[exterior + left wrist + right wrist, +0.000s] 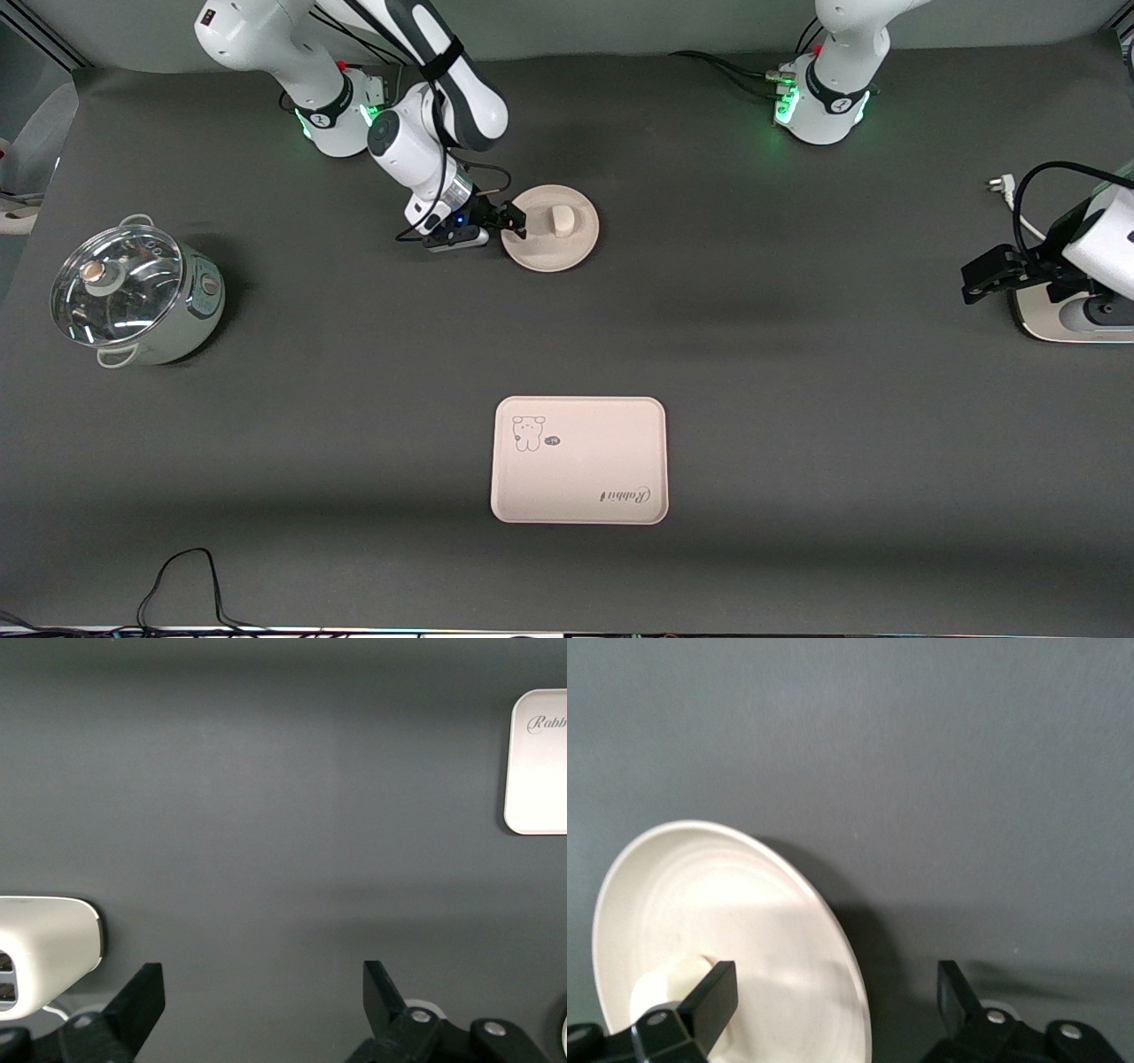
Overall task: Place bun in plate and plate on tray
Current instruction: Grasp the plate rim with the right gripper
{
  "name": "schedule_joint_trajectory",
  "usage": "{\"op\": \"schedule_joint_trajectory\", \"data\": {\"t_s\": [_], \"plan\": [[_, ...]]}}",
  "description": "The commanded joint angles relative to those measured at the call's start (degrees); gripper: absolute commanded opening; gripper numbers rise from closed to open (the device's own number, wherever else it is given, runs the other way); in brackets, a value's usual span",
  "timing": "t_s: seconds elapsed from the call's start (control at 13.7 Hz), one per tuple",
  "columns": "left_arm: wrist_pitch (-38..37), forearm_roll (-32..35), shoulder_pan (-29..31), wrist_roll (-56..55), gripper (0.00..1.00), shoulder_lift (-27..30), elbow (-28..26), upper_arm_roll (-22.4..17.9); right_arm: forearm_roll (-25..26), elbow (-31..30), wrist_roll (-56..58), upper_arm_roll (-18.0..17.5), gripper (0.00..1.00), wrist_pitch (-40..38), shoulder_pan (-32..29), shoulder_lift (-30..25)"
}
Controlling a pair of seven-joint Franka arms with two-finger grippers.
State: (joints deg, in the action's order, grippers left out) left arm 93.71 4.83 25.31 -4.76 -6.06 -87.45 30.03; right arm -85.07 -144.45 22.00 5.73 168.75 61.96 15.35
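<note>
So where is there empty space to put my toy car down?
The biggest bare patch is the dark mat between the plate and the tray. Another lies between the tray and the pot. It is crowded where the right tool, open, straddles the plate's rim beside the bun, and where the waiting left tool hangs, open.

Bun (pixel 563 221) sits in plate (pixel 550 229). Tray (pixel 579 460) lies well apart from plate, nearer the front camera. Pot (pixel 135 295) is toward the right arm's end from plate. Right gripper (pixel 514 220) at plate's rim, straddling it.
</note>
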Motion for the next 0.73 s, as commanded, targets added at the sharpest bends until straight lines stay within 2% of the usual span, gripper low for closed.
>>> {"op": "schedule_joint_trajectory", "data": {"t_s": [0.0,0.15,0.29,0.51,0.66], "plan": [[-0.81,-0.52,0.27,1.15,1.00,2.63,-2.02,-0.67,-6.93,1.19,7.06,0.51,1.00,1.84,1.67,2.22],[-0.90,-0.52,0.27,1.15,1.00,2.72,-2.02,-0.67,-12.89,1.19,12.95,0.51,0.92,1.76,1.58,2.40],[-0.90,-0.52,0.27,1.15,1.00,2.63,-2.02,-0.76,-18.26,1.19,17.88,0.51,0.76,1.76,1.76,2.75],[-0.90,-0.52,0.27,1.15,1.00,2.63,-2.11,-0.76,-19.69,1.28,19.74,0.51,0.43,1.76,1.84,3.02],[-0.99,-0.52,0.27,1.15,1.00,2.63,-2.11,-0.76,-19.78,1.28,19.66,0.51,0.34,1.76,1.76,3.02]]}}
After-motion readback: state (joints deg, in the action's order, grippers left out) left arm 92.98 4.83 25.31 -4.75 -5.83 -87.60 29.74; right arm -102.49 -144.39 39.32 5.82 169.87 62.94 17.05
